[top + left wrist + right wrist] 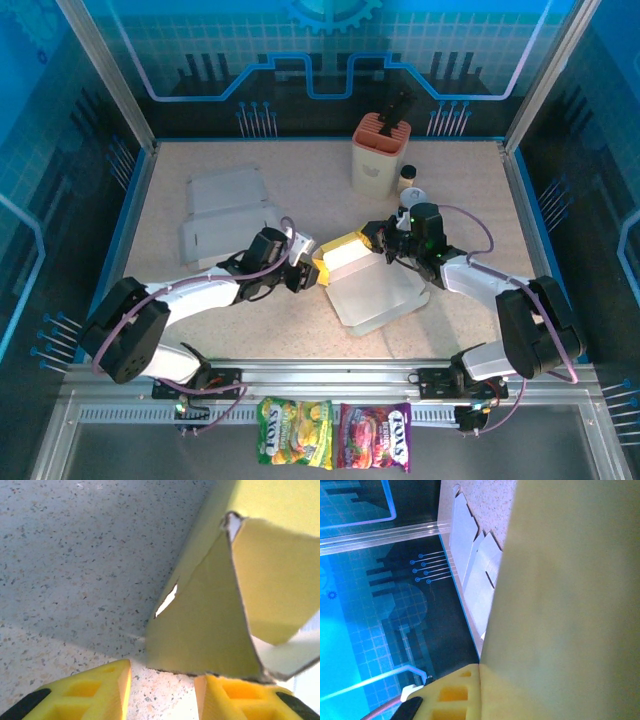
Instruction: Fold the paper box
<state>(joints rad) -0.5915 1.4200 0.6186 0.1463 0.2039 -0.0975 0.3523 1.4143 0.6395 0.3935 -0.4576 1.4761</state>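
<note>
Paper box [385, 295]: upturned yellow flap [200, 625] lies just ahead of left gripper [162, 675], fingers part-spread, holding nothing; right gripper [388, 243] pressed shut, apparently pinching the flap's far side.

A speckled beige table [470, 200] lies beneath the left hand [316, 272] and the right hand [380, 246]. Beyond both hands stands a blue back wall [330, 50] printed with a grid, circuit lines and a gear. Similar blue side walls [45, 160] flank them, framed by aluminium posts [106, 65]. Behind the hands runs a slotted aluminium rail [330, 372]. The light is cool and even.
</note>
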